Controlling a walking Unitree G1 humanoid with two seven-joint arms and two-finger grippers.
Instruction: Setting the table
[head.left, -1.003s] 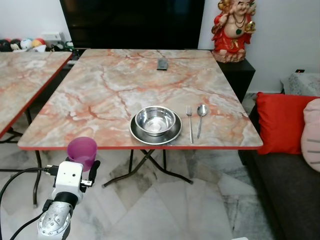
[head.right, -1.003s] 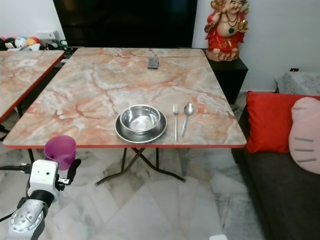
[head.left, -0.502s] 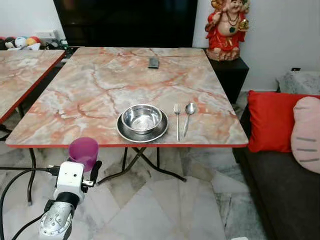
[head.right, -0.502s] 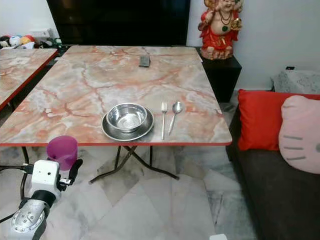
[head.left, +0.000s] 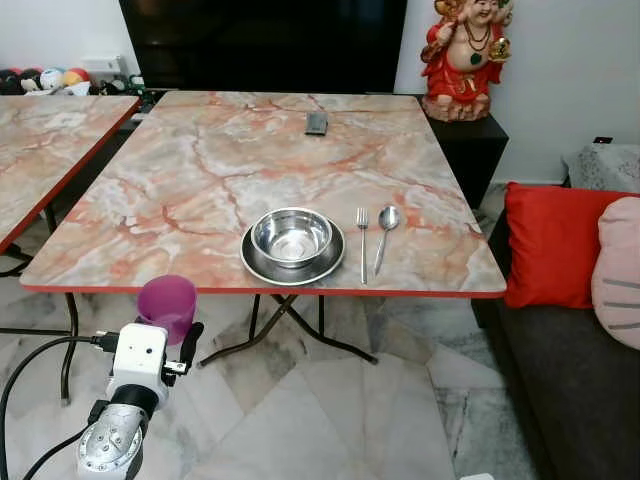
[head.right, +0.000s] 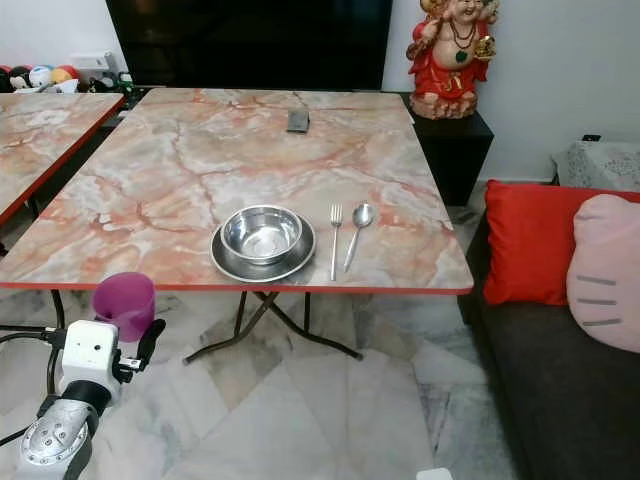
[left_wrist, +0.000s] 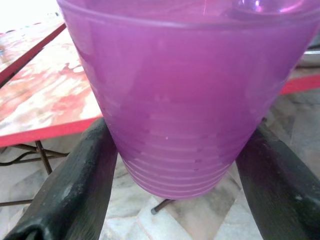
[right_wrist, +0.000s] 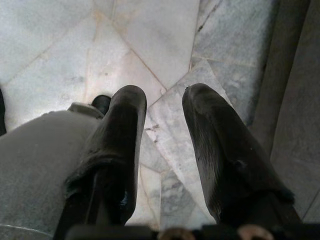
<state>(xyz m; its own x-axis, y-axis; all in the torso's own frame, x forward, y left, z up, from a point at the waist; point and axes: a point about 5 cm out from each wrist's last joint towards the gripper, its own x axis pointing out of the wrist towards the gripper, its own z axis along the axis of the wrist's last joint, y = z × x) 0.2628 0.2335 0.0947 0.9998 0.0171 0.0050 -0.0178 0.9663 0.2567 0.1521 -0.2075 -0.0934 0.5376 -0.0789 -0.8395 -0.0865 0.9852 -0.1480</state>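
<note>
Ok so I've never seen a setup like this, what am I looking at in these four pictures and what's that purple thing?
This is a walking robot with two arms. The two wide pictures come from cameras on its head; the two close-ups come from its wrists. Its left gripper holds a purple cup in front of the edge of a marble table. On the table lie a bowl on a plate, a fork, a spoon and a small dark object. The right gripper hangs open above the floor.
</note>
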